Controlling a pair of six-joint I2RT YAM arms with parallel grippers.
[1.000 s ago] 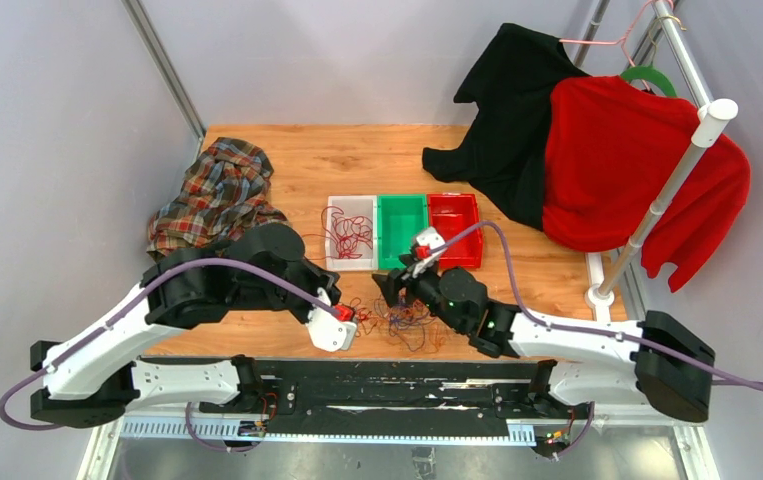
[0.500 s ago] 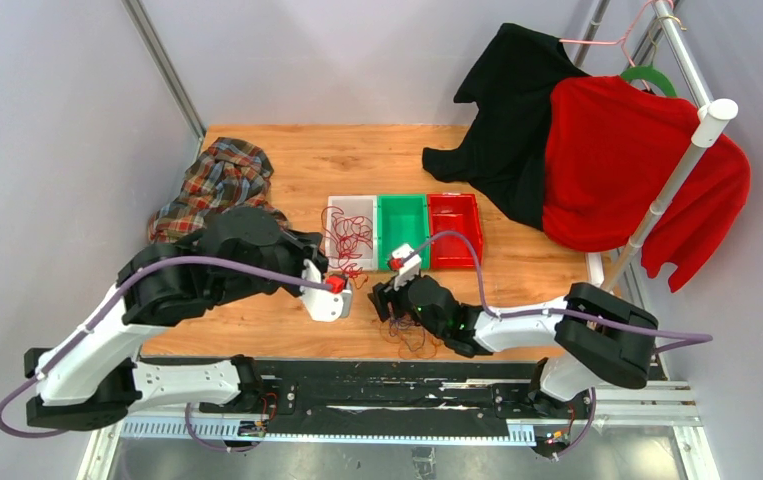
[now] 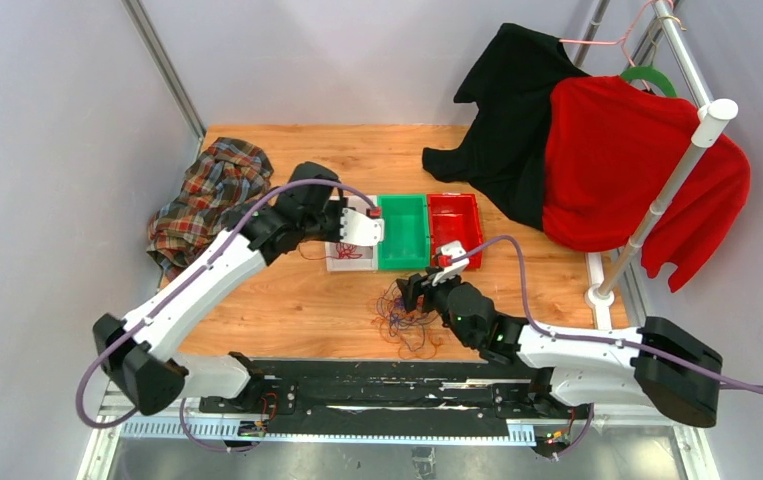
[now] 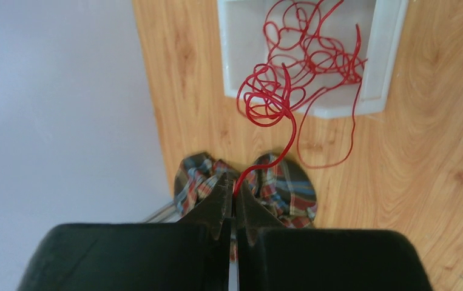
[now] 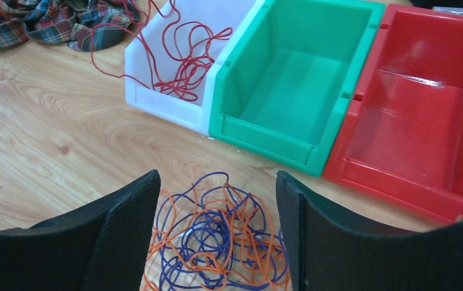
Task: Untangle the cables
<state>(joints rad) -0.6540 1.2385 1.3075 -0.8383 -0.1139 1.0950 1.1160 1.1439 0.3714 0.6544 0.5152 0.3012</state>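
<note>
Within 1 second the left arm [image 3: 207,280] swings from the near edge of the table [image 5: 47,121] up over the white bin [image 4: 388,60], bringing the red cable [image 4: 289,73] along. The left gripper [image 4: 233,185] is clenched on 1 end of that cable. Most of its loops lie inside the bin, and 1 strand spills over the rim onto the wood. The right gripper [image 5: 216,179] hangs with its jaws spread wide just above the purple and orange cables [image 5: 216,248], which are knotted together in front of the green bin [image 5: 289,79]. By my reading, 1 colour is freed and almost binned. 2 colours are left to pull apart, and the green bin and the red bin [image 5: 423,121] hold nothing yet.
</note>
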